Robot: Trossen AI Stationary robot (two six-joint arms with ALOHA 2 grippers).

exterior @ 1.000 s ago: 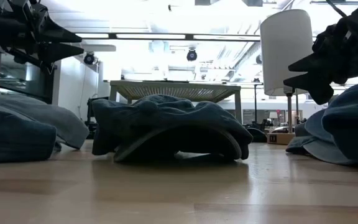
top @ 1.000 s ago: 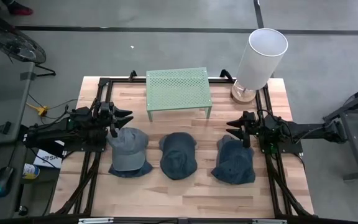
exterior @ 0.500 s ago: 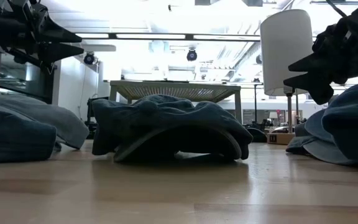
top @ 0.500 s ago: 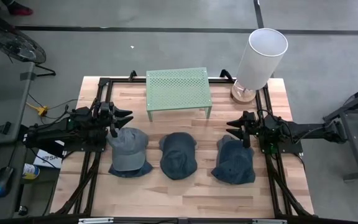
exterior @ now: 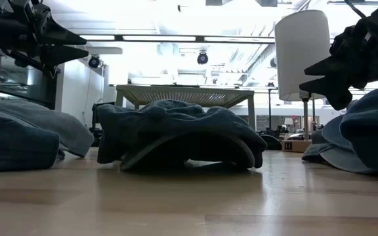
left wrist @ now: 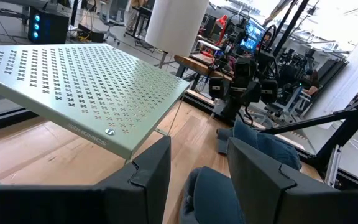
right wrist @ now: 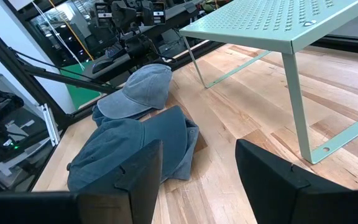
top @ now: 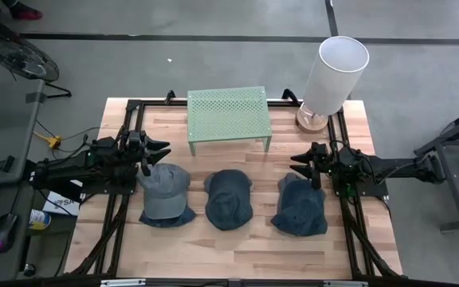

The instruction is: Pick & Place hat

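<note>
Denim hats: three in a row on wooden counter (top: 237,247) | light grey-blue hat (top: 165,192) at 9 o'clock, dark hat (top: 228,198) centre, blue hat (top: 301,206) at 3 o'clock | green perforated rack (top: 229,112) at 12 o'clock, bare | left end effector (top: 162,149) spread, above light hat | right end effector (top: 297,164) spread, above blue hat, holding nothing

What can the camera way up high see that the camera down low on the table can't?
Only the high view shows all three hats whole: the lighter grey-blue hat, the middle dark hat and the right dark hat, plus the holes in the green rack's top.

Only the low view shows the room's ceiling lights behind the table.

Both show the white lamp, the rack, the hats, and the left gripper and right gripper, both open above the table and holding nothing.
</note>
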